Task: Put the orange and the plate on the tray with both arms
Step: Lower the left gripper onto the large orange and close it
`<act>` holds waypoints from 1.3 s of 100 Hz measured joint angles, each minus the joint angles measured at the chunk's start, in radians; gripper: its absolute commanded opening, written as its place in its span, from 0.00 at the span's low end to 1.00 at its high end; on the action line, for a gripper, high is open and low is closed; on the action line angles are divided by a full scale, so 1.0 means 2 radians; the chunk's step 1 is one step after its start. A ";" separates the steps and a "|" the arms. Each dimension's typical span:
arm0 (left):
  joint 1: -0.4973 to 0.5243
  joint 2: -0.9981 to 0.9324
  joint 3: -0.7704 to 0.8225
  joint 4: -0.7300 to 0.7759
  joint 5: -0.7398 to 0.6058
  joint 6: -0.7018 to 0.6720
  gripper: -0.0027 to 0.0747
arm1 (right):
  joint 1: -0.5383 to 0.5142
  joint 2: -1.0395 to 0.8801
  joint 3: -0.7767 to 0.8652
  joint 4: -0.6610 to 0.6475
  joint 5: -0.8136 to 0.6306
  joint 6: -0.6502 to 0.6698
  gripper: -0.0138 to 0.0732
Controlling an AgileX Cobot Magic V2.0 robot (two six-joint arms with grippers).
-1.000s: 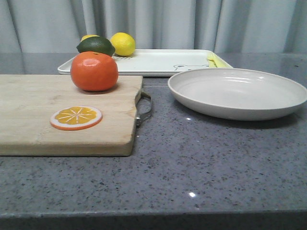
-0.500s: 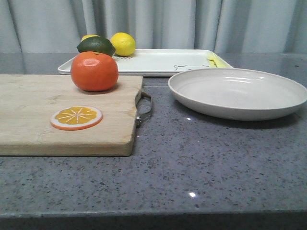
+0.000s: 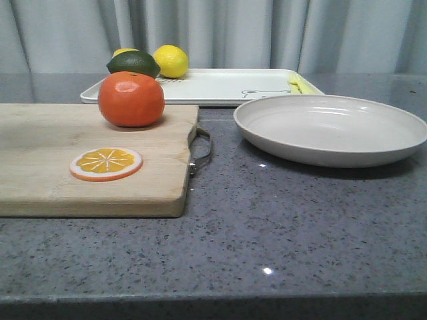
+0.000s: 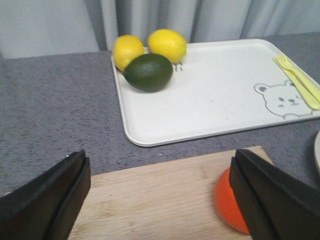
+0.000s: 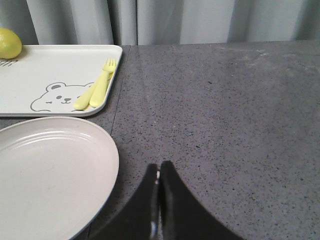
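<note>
The orange [image 3: 131,99] sits on the far part of a wooden cutting board [image 3: 40,167]; in the left wrist view the orange [image 4: 227,202] shows partly behind one finger. My left gripper [image 4: 160,195] is open and empty above the board, the orange beside its one finger [image 4: 265,195]. The beige plate [image 3: 330,128] lies on the table to the right, also in the right wrist view [image 5: 45,175]. My right gripper [image 5: 159,172] is shut and empty just beside the plate's rim. The white tray [image 3: 220,85] lies at the back. Neither gripper shows in the front view.
Two lemons [image 4: 167,45] and a dark green fruit [image 4: 148,72] rest at the tray's one end; a yellow fork [image 5: 100,87] lies by the bear drawing [image 5: 57,96]. An orange slice disc [image 3: 106,163] lies on the board. Curtains hang behind the grey table.
</note>
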 measured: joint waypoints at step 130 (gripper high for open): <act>-0.080 0.318 -0.286 -0.014 0.282 0.000 0.75 | 0.000 0.000 0.000 0.000 0.000 0.000 0.09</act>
